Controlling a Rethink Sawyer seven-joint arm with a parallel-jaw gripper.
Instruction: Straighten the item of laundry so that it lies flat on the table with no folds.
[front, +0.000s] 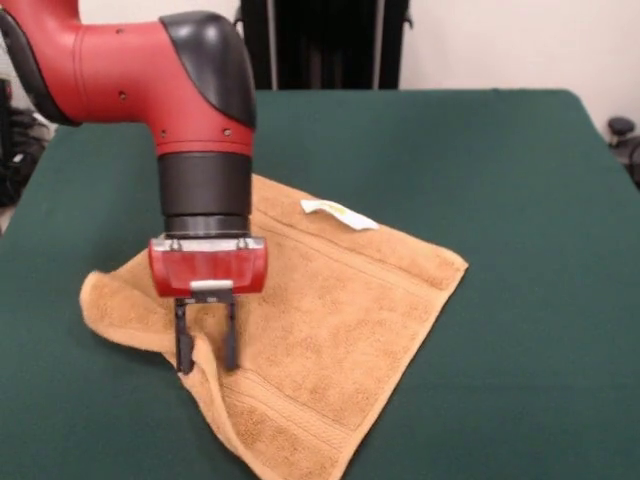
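The item of laundry (330, 320), a tan terry towel, lies on the green table (520, 170) like a diamond, with a small white label (338, 213) near its far corner. Most of it lies flat. Its left side is rumpled, and a raised ridge runs from the gripper toward the near corner. My gripper (207, 365) points down at a slant over that left part. Its two black fingers (184, 345) stand a little apart, with a pinched-up fold of the towel between them. The arm hides the towel's far-left edge.
Green table cloth surrounds the towel on all sides, widest to the right. The table's far edge meets a dark stand and a pale wall. The towel's near corner reaches the picture's bottom edge.
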